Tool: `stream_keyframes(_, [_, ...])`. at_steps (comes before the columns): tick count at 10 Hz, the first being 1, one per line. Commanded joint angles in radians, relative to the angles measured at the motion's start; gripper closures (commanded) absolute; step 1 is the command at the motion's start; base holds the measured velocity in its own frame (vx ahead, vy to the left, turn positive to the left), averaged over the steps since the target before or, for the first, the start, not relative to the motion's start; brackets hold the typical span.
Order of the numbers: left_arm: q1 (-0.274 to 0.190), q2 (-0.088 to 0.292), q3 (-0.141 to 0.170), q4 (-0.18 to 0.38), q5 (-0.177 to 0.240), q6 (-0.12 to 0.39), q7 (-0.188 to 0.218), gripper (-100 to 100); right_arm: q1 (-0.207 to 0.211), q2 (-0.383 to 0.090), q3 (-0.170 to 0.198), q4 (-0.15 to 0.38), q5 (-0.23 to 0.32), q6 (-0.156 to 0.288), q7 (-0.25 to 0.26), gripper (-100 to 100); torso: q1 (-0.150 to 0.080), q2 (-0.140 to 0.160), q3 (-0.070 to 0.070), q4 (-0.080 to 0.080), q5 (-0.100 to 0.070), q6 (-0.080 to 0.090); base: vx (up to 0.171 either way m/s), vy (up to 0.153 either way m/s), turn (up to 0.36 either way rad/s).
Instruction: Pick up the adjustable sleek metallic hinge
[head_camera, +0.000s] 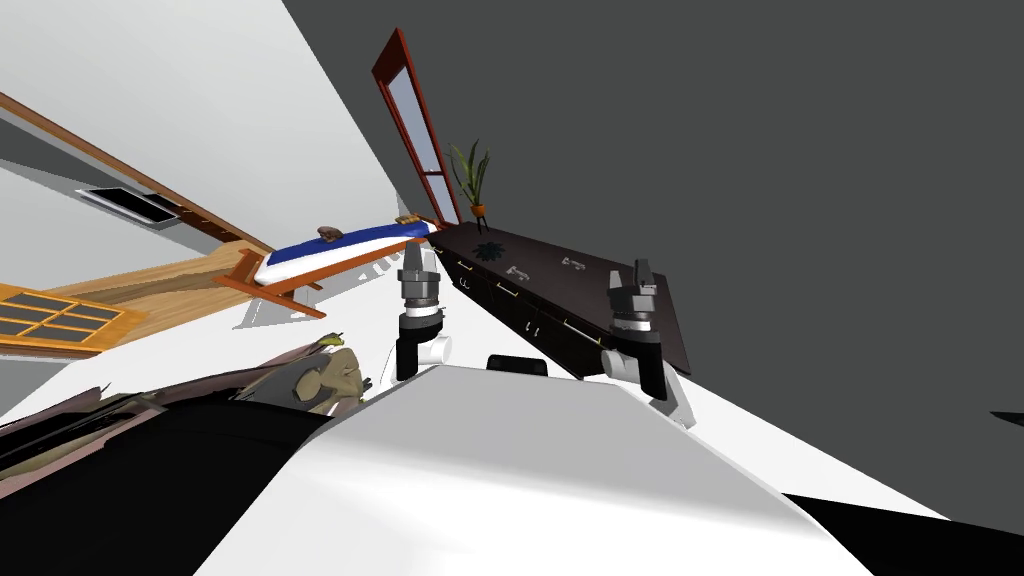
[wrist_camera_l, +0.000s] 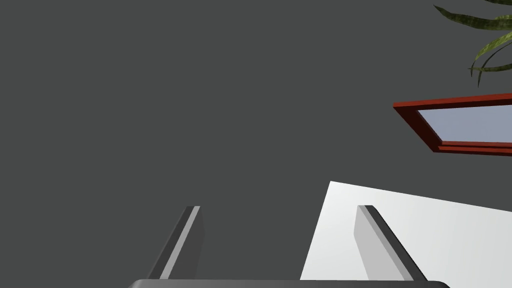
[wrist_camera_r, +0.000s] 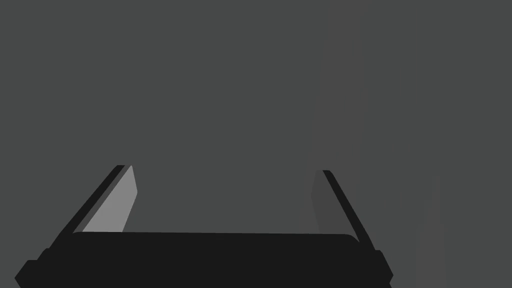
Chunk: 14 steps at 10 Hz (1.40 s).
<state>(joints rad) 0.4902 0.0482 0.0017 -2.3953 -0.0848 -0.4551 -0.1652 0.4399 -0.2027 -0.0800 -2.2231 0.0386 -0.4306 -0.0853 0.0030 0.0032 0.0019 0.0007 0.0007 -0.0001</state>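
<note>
Dark grey wall backs a long, dark brown table with drawer fronts (head_camera: 600, 295) that runs away toward a green potted plant (head_camera: 474, 180) and a red-framed window (head_camera: 415, 120). On its top lie two small silvery metal pieces, a little apart: the first silvery piece (head_camera: 517, 271) and the second silvery piece (head_camera: 574, 263). One is presumably the hinge, but they are too small to tell which, or how its long axis runs.

In the head view both pieces sit between the arms. The left gripper (head_camera: 417, 252) hangs off the table's front edge, its fingers (wrist_camera_l: 192, 240) spread and empty. The right gripper (head_camera: 640, 268) hovers at the table's near end, nearer the second piece, its fingers (wrist_camera_r: 112, 210) likewise released. Both pairs point up at the wall, so the pieces lie below and behind the fingertips. I judge the right arm better placed, once tipped downward.
</note>
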Motion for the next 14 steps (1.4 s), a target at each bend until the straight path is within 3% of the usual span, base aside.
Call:
stream_keyframes(1, [0.000, 0.000, 0.000, 0.000, 0.000, 0.000, 0.000, 0, -0.003, -0.028, -0.004, 0.002, 0.001, -0.007, -0.001, -100, 0.000, 0.000, 0.000, 0.000, 0.000, 0.000, -0.033, 0.032, 0.009])
stream_keyframes(14, [0.000, 0.000, 0.000, 0.000, 0.000, 0.000, 0.000, 0, -0.074, -0.404, -0.005, 0.037, 0.053, -0.060, -0.001, -100, 0.001, -0.003, -0.001, -0.001, 0.000, 0.000, -0.015, 0.054, 0.041])
